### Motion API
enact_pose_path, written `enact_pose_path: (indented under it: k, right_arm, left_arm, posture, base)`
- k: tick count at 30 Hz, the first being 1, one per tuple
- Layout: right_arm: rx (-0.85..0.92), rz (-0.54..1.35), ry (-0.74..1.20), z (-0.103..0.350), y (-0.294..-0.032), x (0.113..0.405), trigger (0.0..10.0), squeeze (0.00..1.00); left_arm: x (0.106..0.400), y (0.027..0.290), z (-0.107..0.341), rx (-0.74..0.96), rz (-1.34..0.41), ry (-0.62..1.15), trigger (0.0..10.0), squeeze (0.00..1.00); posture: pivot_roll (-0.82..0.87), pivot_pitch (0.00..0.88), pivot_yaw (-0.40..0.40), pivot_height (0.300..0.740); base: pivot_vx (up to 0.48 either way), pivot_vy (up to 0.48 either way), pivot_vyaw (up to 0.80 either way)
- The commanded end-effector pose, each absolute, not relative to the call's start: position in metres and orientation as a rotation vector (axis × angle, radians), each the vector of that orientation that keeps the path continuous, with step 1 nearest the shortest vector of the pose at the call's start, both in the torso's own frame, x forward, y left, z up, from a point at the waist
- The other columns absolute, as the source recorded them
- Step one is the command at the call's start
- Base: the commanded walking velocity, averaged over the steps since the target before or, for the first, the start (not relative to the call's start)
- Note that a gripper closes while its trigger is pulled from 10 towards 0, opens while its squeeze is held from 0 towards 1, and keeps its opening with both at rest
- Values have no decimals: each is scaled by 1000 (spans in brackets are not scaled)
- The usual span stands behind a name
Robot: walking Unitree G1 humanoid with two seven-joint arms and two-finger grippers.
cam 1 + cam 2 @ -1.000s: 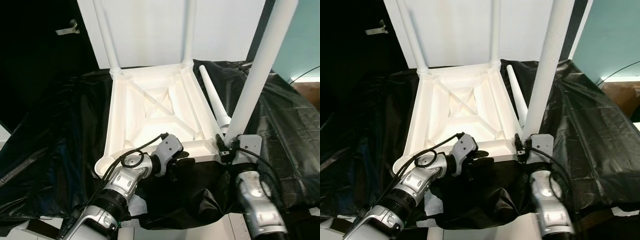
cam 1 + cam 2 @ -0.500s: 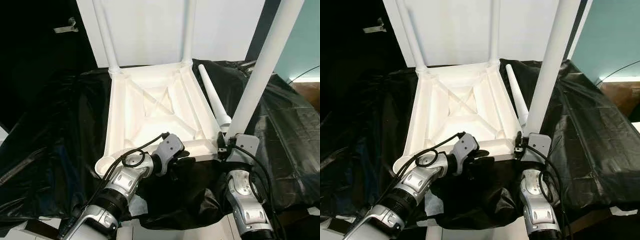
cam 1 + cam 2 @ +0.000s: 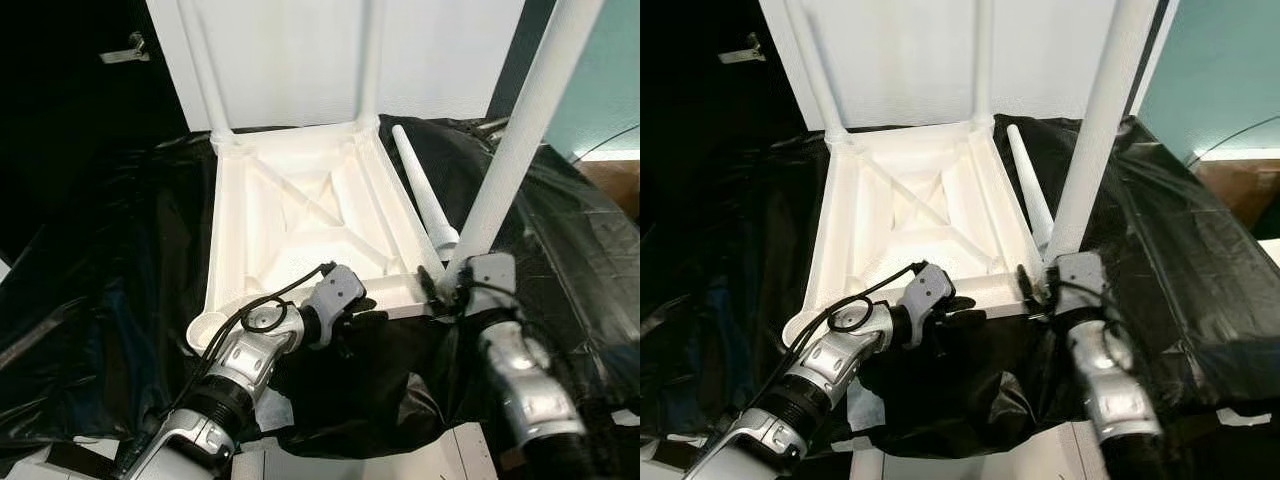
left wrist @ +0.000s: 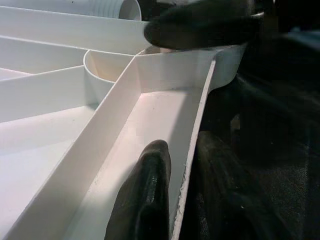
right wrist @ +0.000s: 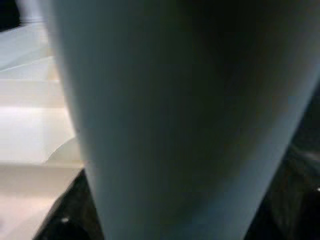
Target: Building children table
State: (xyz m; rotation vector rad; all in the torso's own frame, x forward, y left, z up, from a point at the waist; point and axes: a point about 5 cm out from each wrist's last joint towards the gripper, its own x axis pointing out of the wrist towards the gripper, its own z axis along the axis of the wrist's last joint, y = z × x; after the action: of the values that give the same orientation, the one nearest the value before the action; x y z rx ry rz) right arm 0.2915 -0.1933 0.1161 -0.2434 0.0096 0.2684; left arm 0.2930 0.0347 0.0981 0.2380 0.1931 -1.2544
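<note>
Left tool (image 3: 352,318) clamped on the near rim of the upturned tabletop (image 3: 300,215), which lies underside up on the black-draped surface (image 3: 110,250). Right tool (image 3: 452,290) open round the base of a long white leg (image 3: 515,150), almost upright at the near right corner socket. Two legs (image 3: 205,75) already standing in the far corners; a spare leg (image 3: 425,200) lying beside the right edge, just touching it.

Right eye view: same layout, that leg (image 3: 1100,130) leaning slightly away from vertical, its foot at the corner.

Left wrist view: one finger (image 4: 145,200) inside the rim channel, the other outside against the black sheet, thin wall pinched between. Ribbed moulded plastic: likely light, stiff, smooth and a bit slippery.

Right wrist view: blurred close-up of the leg (image 5: 175,115); fingers not discernible.

Judgement: light hollow parts, so little force needed, but the long leg levers easily; best gripped low near the socket end, with the rim held firm against sliding on the slick sheet.
</note>
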Motion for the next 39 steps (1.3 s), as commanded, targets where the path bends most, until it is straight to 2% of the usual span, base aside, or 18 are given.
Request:
enact_pose_path:
  k: [1,4,5,7,8,10,11,20,28,30,32,33,34,37,39]
  right_arm:
    - [-236,347,4,125,-198,294,10000,0]
    - [-253,419,-3,131,-201,291,10000,0]
    - [-257,445,0,133,-203,291,9294,0]
    - [-260,462,3,134,-204,291,9294,0]
    - [-268,482,2,136,-205,290,2353,0]
    - [-268,482,2,136,-205,290,2353,0]
    - [-268,508,6,137,-206,290,0,0]
    - [-411,590,171,117,-204,281,0,0]
    - [-375,518,181,109,-195,280,0,0]
    - [-340,462,177,104,-190,280,0,0]
    - [-208,150,75,97,-179,280,0,0]
    - [-208,150,75,97,-179,280,0,0]
    - [-140,32,7,98,-174,276,0,0]
    - [-84,-16,-34,99,-168,272,0,0]
    - [-51,34,-40,96,-153,271,0,0]
  left_arm:
    - [280,33,79,248,-1350,295,10000,0]
    - [281,33,80,247,-1349,295,10000,0]
    - [281,33,80,247,-1349,294,10000,0]
    - [281,33,80,247,-1349,294,10000,0]
    - [281,33,80,247,-1350,293,10000,0]
    - [281,33,80,247,-1350,293,10000,0]
    - [281,33,80,247,-1350,293,10000,0]
    - [280,34,79,246,-1350,298,10000,0]
    - [279,34,79,247,-1354,300,10000,0]
    - [279,34,79,247,-1356,300,10000,0]
    - [279,33,79,249,-1359,299,10000,0]
    - [279,33,79,249,-1359,299,10000,0]
    - [279,33,79,249,-1360,299,10000,0]
    - [279,33,79,249,-1361,300,10000,0]
    - [279,33,79,254,-1364,302,10000,0]
  posture:
    - [-85,0,12,740]
    - [-85,0,12,740]
    - [-86,0,11,740]
    - [-86,0,11,740]
    - [-86,0,11,740]
    - [-86,0,11,740]
    - [-86,0,11,740]
    - [-86,0,16,740]
    - [-90,0,19,740]
    - [-91,0,18,740]
    - [-85,0,18,740]
    - [-85,0,18,740]
    - [-83,0,20,740]
    - [-83,0,21,740]
    - [-80,0,26,740]
  base:
    - [0,0,0]
    - [0,0,0]
    - [0,0,0]
    - [0,0,0]
    - [0,0,0]
    - [0,0,0]
    - [0,0,0]
    - [0,0,0]
    - [0,0,0]
    - [0,0,0]
    - [0,0,0]
    - [0,0,0]
    - [0,0,0]
    - [0,0,0]
    - [0,0,0]
